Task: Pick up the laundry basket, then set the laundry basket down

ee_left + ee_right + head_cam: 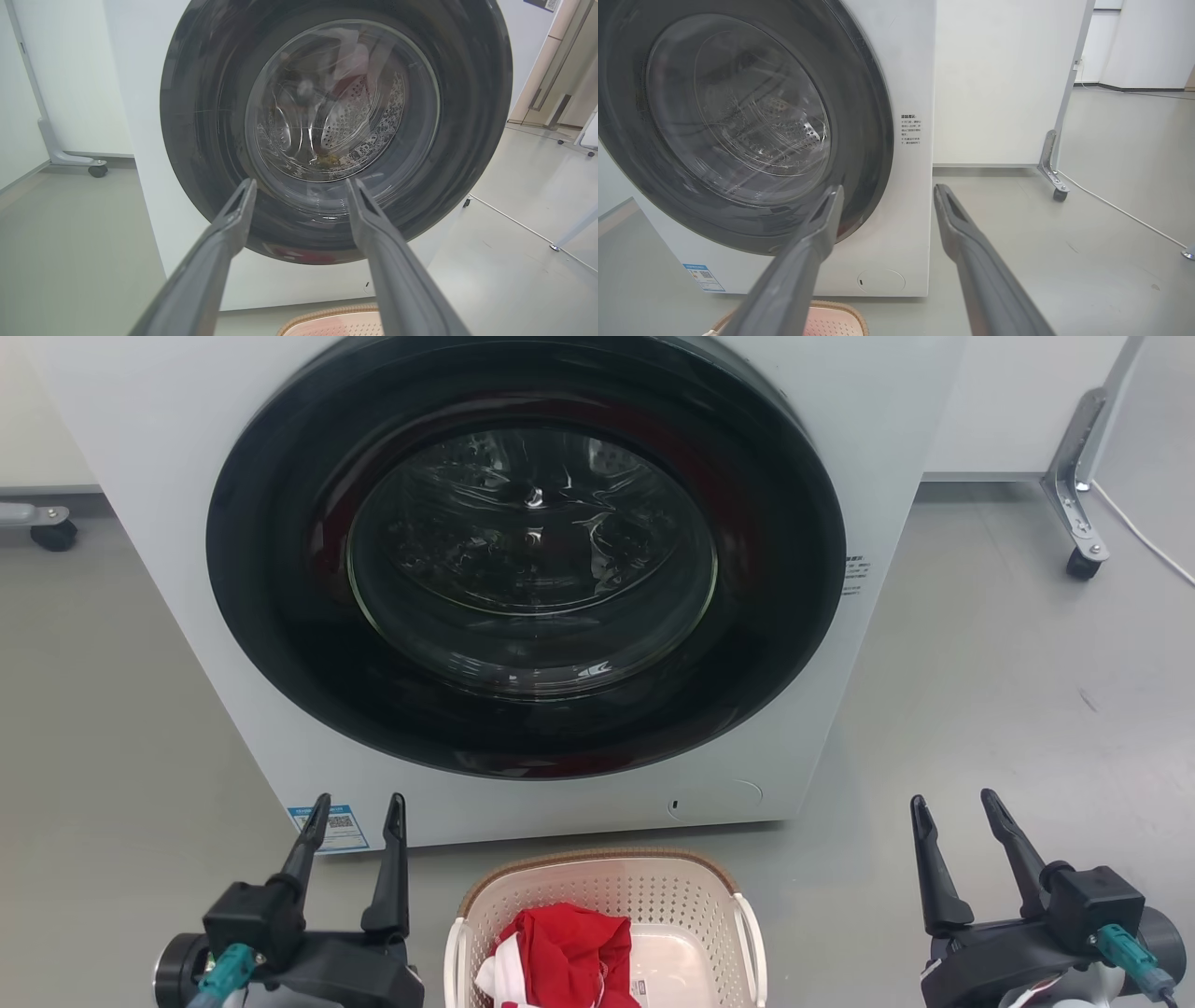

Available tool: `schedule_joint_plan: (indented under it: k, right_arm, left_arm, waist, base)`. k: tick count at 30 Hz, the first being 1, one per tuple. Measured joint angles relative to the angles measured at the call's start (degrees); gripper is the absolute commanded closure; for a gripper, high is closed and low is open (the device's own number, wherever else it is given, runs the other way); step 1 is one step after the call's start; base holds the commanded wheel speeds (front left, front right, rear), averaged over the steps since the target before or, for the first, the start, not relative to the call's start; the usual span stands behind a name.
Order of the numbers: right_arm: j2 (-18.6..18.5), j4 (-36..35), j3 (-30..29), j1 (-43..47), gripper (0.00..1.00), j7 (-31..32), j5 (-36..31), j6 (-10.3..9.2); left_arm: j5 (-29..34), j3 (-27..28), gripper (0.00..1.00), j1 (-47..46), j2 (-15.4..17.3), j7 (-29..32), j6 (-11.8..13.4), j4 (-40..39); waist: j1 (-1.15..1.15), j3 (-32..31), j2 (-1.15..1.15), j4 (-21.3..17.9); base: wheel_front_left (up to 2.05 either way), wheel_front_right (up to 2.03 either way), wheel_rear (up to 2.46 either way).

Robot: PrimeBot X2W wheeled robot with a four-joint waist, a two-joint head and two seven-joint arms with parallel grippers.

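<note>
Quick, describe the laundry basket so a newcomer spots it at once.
Start at the big white washer with its round dark door. On the floor just before it sits the laundry basket. It's cream, perforated, brown-rimmed, and holds red cloth.

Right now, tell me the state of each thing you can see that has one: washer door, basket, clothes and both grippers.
washer door: shut.
laundry basket: upright on the floor in front of that door, not gripped.
red and white garment: crumpled inside the basket.
left gripper: open, empty, off the basket.
right gripper: open, empty, off the basket.
</note>
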Motion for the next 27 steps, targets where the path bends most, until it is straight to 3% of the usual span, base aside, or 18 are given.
schedule_joint_plan:
  k: [5,27]
  right_arm:
    - [-0.2,0.1,0.4,0.0,0.00,-0.6,-2.9,-0.09]
    - [0.0,1.0,-0.9,0.0,0.00,-0.6,-2.9,0.02]
  left_arm:
    - [2.6,-0.7,0.00,1.1,0.1,-0.6,0.5,0.3]
    - [2.6,1.1,0.00,2.1,-0.6,0.0,1.0,1.4]
  waist:
    - [0.00,0.0,0.00,-0.1]
    - [0.00,0.2,0.00,-0.1]
  base:
    - [0.00,0.00,0.00]
    - [0.00,0.00,0.00]
